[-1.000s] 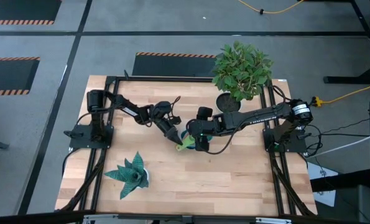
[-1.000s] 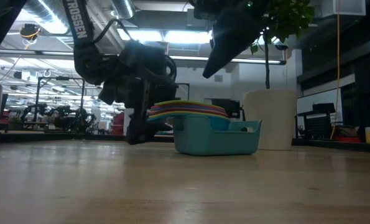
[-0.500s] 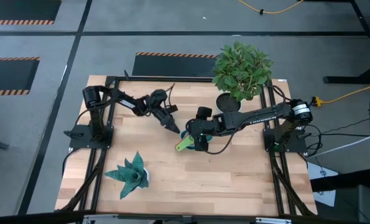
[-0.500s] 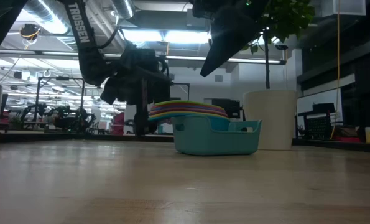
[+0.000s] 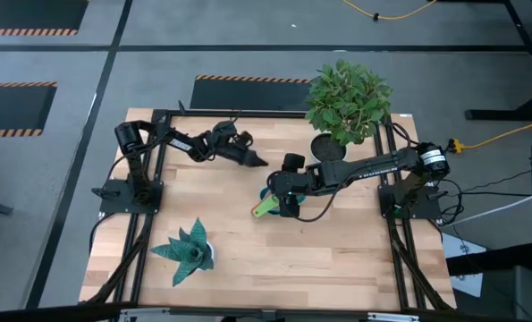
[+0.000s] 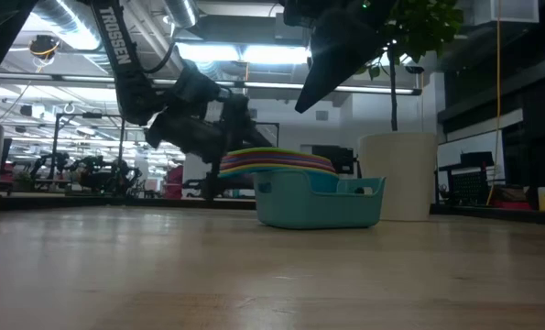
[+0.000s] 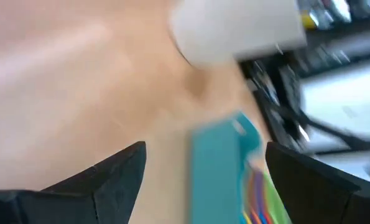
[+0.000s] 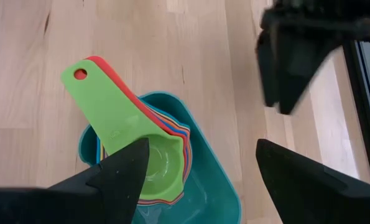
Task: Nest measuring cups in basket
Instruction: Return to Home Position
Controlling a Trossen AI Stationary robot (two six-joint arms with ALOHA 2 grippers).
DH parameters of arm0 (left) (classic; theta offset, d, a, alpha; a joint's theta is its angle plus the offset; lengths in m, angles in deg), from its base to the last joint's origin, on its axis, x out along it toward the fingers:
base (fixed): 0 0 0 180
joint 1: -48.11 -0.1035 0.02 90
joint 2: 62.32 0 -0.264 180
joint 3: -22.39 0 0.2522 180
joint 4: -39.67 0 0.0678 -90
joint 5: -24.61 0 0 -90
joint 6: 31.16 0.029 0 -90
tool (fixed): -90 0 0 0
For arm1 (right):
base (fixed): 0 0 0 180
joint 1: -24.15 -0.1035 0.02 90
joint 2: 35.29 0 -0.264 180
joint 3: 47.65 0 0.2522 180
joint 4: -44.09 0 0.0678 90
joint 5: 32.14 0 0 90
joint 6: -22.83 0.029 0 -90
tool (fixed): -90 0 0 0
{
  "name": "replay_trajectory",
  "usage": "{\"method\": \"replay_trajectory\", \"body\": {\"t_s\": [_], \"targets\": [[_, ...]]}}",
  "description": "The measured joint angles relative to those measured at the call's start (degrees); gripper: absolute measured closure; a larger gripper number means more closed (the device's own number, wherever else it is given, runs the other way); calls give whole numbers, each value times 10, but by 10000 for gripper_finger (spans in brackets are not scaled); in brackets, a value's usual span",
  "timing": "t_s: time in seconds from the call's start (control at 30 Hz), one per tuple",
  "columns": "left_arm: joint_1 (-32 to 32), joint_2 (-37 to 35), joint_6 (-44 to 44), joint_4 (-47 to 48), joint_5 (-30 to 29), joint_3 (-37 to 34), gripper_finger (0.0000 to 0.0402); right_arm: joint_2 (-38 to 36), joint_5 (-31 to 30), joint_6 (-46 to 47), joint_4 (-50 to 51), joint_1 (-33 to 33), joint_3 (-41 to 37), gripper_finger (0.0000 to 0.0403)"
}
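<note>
The teal basket (image 8: 200, 186) stands mid-table, also seen from above as the basket (image 5: 266, 193) and at table height as the basket (image 6: 318, 203). The measuring cups (image 8: 157, 165) sit nested inside it, the green one on top, and their stacked handles (image 6: 272, 161) stick out over the rim. My right gripper (image 8: 202, 144) hangs open right above the stack without touching it. My left gripper (image 5: 258, 162) is open too, on the far side of the basket and a little left of it, pointing toward the table's right, with nothing between its fingers (image 7: 119, 174).
A leafy plant (image 5: 347, 97) in a white pot (image 6: 397, 176) stands at the far right. A spiky teal plant (image 5: 186, 252) sits near left. Bare wood lies in front of the basket.
My left gripper has drawn away from the cups' handles toward the table's far edge and swung round, so it now points toward the right. It has stayed open. The cups and basket have not moved.
</note>
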Motion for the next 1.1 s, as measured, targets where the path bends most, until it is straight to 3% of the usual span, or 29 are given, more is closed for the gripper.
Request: {"method": "replay_trajectory", "body": {"t_s": [0.13,0.23,0.33,0.47,0.6,0.77,1.1], "targets": [[0,0,0,0,-115,0,78,0,0,0,0,0,0,103],[-1,0,-1,0,-167,0,78,0,0,-1,0,0,0,103],[-7,1,6,-9,-166,0,78,0,0,0,0,0,0,103],[-10,-5,173,-59,-122,0,78,0,0,0,0,0,0,103],[12,-50,237,-94,-95,-1,78,0,0,-1,0,0,0,103],[36,-171,336,-22,-108,-1,78,0,0,-1,-1,0,0,103],[112,-548,450,343,-220,0,78,0,0,0,-4,0,0,103]]}}
